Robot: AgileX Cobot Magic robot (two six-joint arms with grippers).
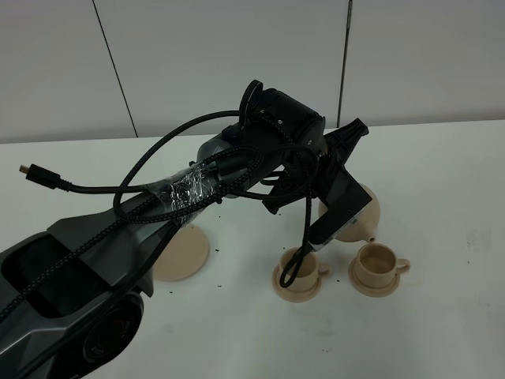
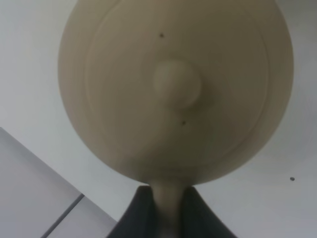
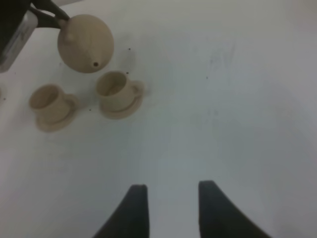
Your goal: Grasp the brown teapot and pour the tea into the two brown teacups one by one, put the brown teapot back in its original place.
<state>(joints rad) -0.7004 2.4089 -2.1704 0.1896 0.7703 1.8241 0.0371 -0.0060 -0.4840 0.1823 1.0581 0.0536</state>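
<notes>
The left hand [image 2: 167,194] is clamped on the loop handle of the teapot [image 1: 364,207], its two fingers pinching the loop from either side. That grip leaves the spout free at the far end and lets a roll of the wrist tip the pot. The wrist view looks straight at the lid and its knob, so the lid faces back toward the arm.

The pot hangs in the air, clear of the worktop [image 1: 442,316], with the left arm reaching across the middle to get there. It looks tipped forward, with the spout as its lowest part. The spout sits just above the right cup [image 1: 379,264], nearer to it than to the left cup [image 1: 298,272]. I judge this to be the pour into the right cup. No stream of tea shows, and I cannot tell whether either cup has tea in it.

Both cups stand upright on their small saucers, side by side and just apart, handles turned to the right.

The wide saucer [image 1: 189,253] lies bare, well off to the left and partly under the arm. It marks the spot the pot must return to.

The right hand [image 3: 172,186] hovers over open worktop with its fingers apart and nothing between them. It is well away from the cups, which leaves the pouring arm room.
</notes>
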